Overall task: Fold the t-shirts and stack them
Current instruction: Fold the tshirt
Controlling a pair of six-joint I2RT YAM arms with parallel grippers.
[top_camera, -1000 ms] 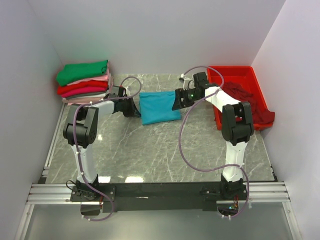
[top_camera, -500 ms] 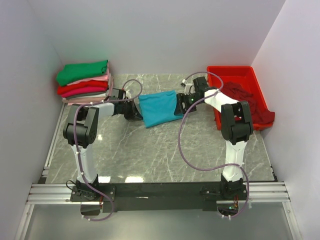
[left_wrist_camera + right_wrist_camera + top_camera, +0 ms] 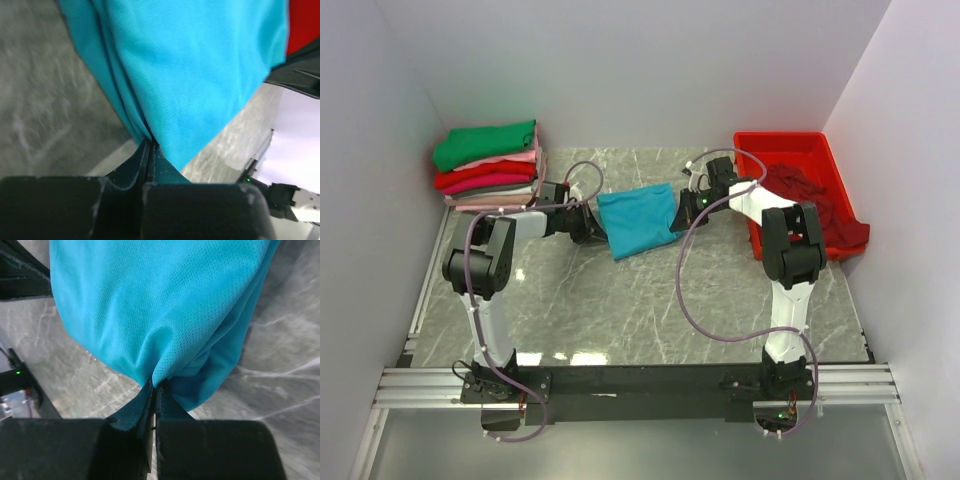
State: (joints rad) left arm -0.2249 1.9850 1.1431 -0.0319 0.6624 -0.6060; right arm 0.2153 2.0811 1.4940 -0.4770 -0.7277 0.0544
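Teal-blue soft cloth t-shirt (image 3: 638, 222), folded, is held between both arms over the middle of the grey marbled counter (image 3: 640, 300). At its left edge the left claw (image 3: 149, 148) is pressed together on the cloth; the right claw (image 3: 155, 389) pinches the right edge. A stack of folded green, pink, red and grey t-shirts (image 3: 488, 165) sits in the far-left corner. A dark maroon t-shirt (image 3: 825, 210) lies crumpled in the rigid red plastic tray (image 3: 790, 140), far right.

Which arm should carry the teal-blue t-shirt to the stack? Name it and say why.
Left. The left hand pinches the teal-blue t-shirt on the side nearest the stack; the right hand grips the opposite side.
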